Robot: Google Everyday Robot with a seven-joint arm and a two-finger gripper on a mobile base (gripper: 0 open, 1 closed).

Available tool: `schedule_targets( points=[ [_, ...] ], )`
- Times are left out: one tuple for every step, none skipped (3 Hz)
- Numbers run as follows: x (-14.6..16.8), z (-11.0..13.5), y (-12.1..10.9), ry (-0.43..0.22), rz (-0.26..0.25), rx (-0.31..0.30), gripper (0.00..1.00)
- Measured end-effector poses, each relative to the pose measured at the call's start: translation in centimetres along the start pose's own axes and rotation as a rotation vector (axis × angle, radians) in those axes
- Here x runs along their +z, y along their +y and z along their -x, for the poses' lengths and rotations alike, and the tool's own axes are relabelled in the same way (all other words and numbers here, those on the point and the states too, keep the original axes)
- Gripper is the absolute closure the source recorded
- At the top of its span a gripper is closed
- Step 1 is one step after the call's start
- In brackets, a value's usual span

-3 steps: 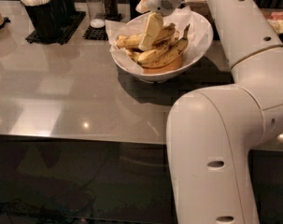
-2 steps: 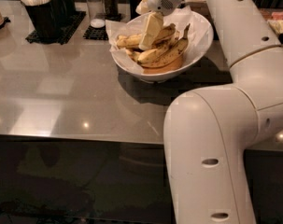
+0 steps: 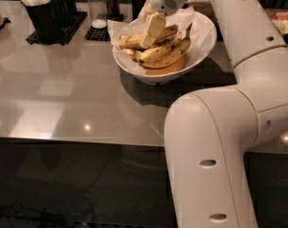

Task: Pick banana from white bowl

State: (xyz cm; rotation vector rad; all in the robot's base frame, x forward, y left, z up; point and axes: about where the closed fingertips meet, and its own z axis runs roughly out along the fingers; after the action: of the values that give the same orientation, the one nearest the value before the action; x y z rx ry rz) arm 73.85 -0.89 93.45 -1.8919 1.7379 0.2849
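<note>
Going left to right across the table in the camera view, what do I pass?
Black holder of white items → glass shaker → white bowl holding bananas, the gripper down among them → the robot's arm.

You'll find the white bowl [image 3: 155, 75] toward the back of the table [image 3: 62, 89], right of centre, with the bananas lying inside it. The gripper [image 3: 149, 39] reaches down from behind into the bowl's left half, seemingly touching the topmost banana [image 3: 168, 32]. Behind the bowl to its left stand a shaker [image 3: 97, 8] and, farther left, a holder [image 3: 46, 15]. The arm's elbow [image 3: 215, 141] fills your right foreground.
</note>
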Motion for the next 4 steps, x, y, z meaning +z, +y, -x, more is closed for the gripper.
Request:
schedule_targets(
  points=[
    [-0.2, 0.1, 0.2, 0.000, 0.000, 0.000, 0.59],
    [-0.3, 0.2, 0.5, 0.000, 0.000, 0.000, 0.82],
    [-1.3, -3.8, 1.3, 0.096, -0.012, 0.113, 0.84],
    [-1.4, -3.4, 1.2, 0.096, -0.012, 0.113, 0.84]
  ],
)
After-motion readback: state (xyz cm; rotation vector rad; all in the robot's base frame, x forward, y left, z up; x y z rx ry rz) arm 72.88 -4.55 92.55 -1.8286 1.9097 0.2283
